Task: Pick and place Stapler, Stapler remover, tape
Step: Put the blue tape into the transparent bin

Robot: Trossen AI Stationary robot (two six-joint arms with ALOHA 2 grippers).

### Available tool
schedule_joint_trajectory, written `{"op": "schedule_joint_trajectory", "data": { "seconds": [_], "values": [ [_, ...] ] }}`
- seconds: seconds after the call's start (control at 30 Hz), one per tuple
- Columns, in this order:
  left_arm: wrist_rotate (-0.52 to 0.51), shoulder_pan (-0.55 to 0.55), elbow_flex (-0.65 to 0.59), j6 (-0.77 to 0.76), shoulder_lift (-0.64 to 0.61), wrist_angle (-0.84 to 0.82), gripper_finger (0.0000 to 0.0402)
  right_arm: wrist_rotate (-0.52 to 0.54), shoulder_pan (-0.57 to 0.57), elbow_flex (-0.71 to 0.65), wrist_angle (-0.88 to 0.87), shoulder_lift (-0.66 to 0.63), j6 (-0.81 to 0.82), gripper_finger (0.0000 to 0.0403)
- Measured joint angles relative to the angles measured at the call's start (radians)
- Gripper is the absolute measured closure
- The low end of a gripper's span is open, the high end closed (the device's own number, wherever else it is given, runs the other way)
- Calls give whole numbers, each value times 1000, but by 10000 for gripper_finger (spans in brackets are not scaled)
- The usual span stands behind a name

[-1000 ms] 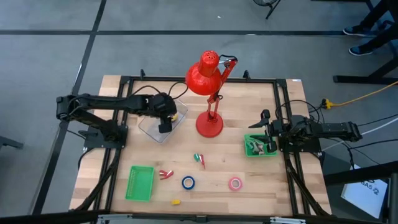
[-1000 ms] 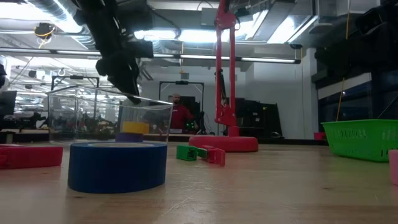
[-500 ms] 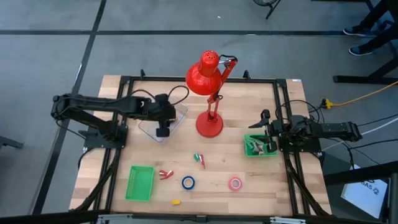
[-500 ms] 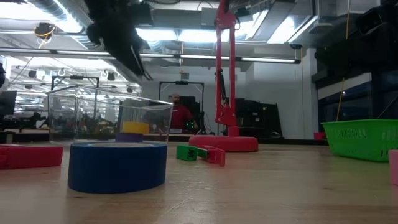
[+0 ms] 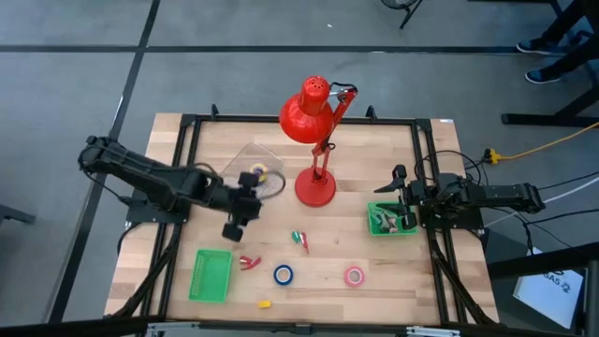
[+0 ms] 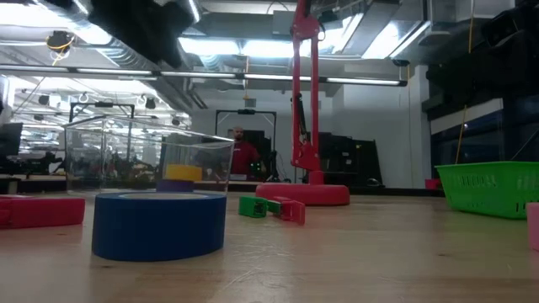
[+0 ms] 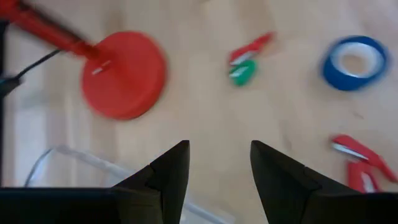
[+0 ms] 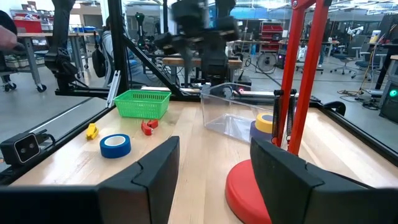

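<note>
**Tape rolls scattered, a yellow one sits in the clear bin**

The tape comes as small rings. The blue roll (image 5: 283,275) lies flat near the table's front edge, white core showing, and fills the foreground of the low view. The pink roll (image 5: 354,276) lies to its right, well apart from it. A yellow roll (image 5: 258,171) sits inside the clear bin (image 5: 245,161) beside the lamp (image 5: 315,186), with something darker under it that can't be made out.

Small stuff on the wood: a red stapler remover (image 5: 250,262) just right of the green basket (image 5: 211,275), a red-and-green remover (image 5: 300,241) in front of the lamp base, and a tiny yellow piece (image 5: 265,304) at the front edge.

Containers: the green basket at front left looks bare inside from above. The green tray (image 5: 390,219) on the right holds some dark and light bits, too small to tell what.

The left gripper (image 5: 234,227) hangs over bare wood between the clear bin and the basket, fingers (image 7: 166,171) apart, nothing between them. The right gripper (image 5: 404,218) sits over the green tray, fingers (image 8: 155,165) also spread and holding nothing.
</note>
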Motion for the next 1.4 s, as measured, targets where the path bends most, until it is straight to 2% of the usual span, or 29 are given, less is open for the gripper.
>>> {"op": "schedule_joint_trajectory", "data": {
  "seconds": [0.23,0.5,0.73,1.1,1.4],
  "values": [
    [29,-170,0,-2,65,50,236,0,0,0,0,0,0,204],
    [83,-261,17,-32,189,191,237,0,0,0,0,0,0,204],
    [86,-285,136,-23,366,186,238,0,0,0,0,0,0,204],
    [182,-304,296,20,613,185,242,0,0,0,0,0,0,204],
    [171,-289,322,21,749,237,245,0,0,0,0,0,0,204]
  ]
}}
